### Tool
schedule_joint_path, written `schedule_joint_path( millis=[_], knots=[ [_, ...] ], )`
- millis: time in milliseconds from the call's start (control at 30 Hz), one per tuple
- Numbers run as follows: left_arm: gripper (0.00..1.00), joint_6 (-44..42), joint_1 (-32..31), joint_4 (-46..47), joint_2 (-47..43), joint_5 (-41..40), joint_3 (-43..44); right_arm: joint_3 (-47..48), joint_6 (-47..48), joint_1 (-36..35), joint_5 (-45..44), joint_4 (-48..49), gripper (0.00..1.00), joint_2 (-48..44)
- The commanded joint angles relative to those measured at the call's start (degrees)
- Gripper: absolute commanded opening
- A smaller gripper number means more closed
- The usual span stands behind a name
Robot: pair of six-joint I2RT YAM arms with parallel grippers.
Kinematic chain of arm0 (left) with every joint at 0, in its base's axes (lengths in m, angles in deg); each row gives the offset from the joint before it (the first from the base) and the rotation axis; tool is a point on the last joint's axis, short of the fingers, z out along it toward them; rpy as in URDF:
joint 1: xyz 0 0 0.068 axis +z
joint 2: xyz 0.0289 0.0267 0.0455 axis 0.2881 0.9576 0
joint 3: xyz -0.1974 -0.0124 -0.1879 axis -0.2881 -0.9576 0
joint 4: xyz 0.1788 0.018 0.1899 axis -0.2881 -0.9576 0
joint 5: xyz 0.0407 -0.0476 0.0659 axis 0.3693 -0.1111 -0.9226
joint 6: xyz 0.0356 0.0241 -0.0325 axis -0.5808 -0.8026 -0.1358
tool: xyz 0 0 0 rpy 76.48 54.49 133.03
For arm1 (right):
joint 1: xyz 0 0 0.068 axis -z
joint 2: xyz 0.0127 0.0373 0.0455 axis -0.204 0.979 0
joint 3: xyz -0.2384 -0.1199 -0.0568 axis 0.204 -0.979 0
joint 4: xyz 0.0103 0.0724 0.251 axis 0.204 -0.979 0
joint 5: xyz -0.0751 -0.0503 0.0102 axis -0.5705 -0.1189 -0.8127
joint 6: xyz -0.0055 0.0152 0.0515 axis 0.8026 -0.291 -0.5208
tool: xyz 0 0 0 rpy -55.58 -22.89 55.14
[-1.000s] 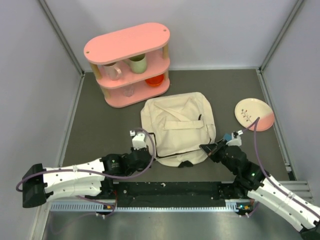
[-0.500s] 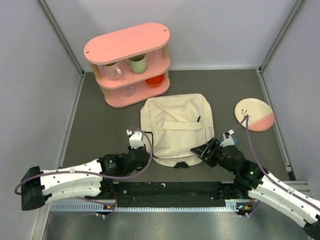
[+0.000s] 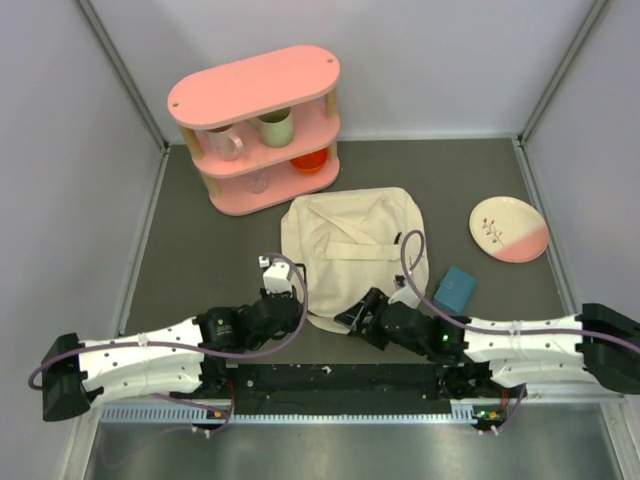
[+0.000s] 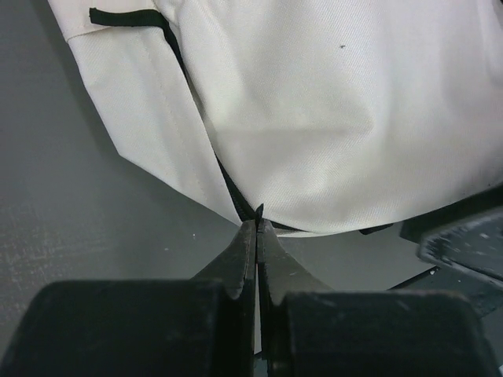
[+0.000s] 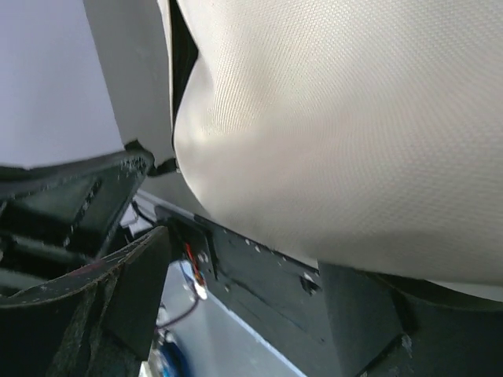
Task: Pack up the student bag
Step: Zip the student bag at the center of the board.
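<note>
The cream student bag [image 3: 355, 245] lies flat in the middle of the table. My left gripper [image 3: 300, 310] sits at its near-left corner. In the left wrist view the left gripper [image 4: 258, 224] is shut, pinching a small black tab on the student bag's [image 4: 314, 110] dark zipper line. My right gripper [image 3: 354, 318] lies low at the bag's near edge with its jaws open. In the right wrist view the bag's fabric [image 5: 354, 118] bulges just above the open right gripper [image 5: 244, 290], nothing between its fingers. A small blue box [image 3: 455, 289] rests on the table right of the bag.
A pink two-tier shelf [image 3: 258, 125] with mugs and a red bowl stands at the back left. A white and pink plate [image 3: 510, 228] lies at the right. Grey walls close in on both sides. The black base rail [image 3: 340, 385] runs along the near edge.
My right gripper opened and let go of the bag's edge; the blue box still lies right of the bag. The right arm swung left to the bag's near edge. The left gripper stayed shut.
</note>
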Motion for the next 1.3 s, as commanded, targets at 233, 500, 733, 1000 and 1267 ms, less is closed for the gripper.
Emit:
schedule_joint_path(
  millis=[233,500,733,1000,1267],
  knots=[
    [0.0,-4.4,0.1,5.0,-2.2,-1.4,0.2,4.6,-18.7,-1.7,-13.0,24.3,0.53,19.0],
    [0.0,-5.1,2.1,6.1,1.0,-6.0,0.0,1.4,-16.6,-1.6,-11.1,20.5,0.0,15.8],
    [0.0,-3.4,18.1,4.7,7.7,-1.8,0.1,-8.4,-18.7,-3.0,-11.0,19.7,0.0,9.4],
    [0.0,-13.2,24.2,23.0,17.4,5.8,1.9,-7.9,-11.5,-3.0,-8.6,16.9,0.0,5.5],
    [0.0,-15.4,30.7,21.5,30.8,3.5,10.5,-8.1,-8.3,-4.1,-6.1,17.0,0.0,5.2]
  ],
)
